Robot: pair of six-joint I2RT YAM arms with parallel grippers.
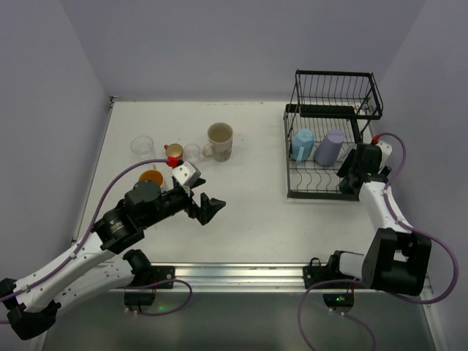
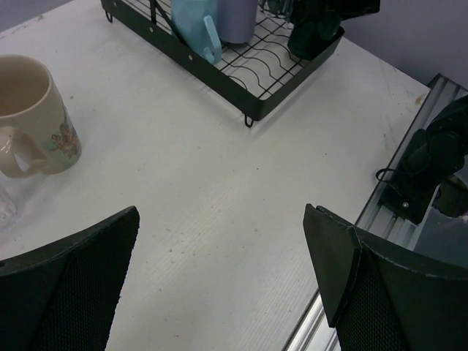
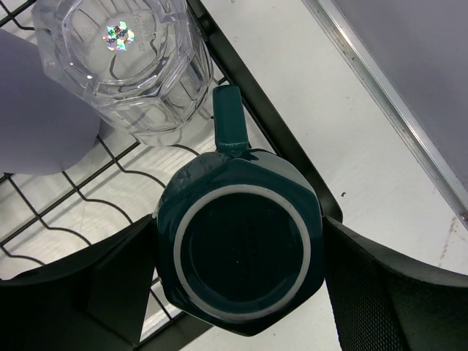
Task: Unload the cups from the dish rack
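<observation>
The white bench [image 1: 248, 219] carries a black wire dish rack [image 1: 322, 195] at the far right. Toward the far left stand a beige mug [image 1: 219, 140], a small clear glass [image 1: 191, 152], an orange-red cup [image 1: 173, 151], a larger clear glass [image 1: 142, 146] and, nearer, an orange-yellow cup [image 1: 151, 178].

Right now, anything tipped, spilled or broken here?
Nothing stands out. The teal mug and clear glass in the dish rack sit base-up, as for drying; the beige mug on the table stands upright. No spills.

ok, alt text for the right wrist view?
An upside-down dark teal mug sits at the corner of the black dish rack, between the fingers of the right gripper. Behind it stand an upturned clear glass and part of a lavender cup.
</observation>
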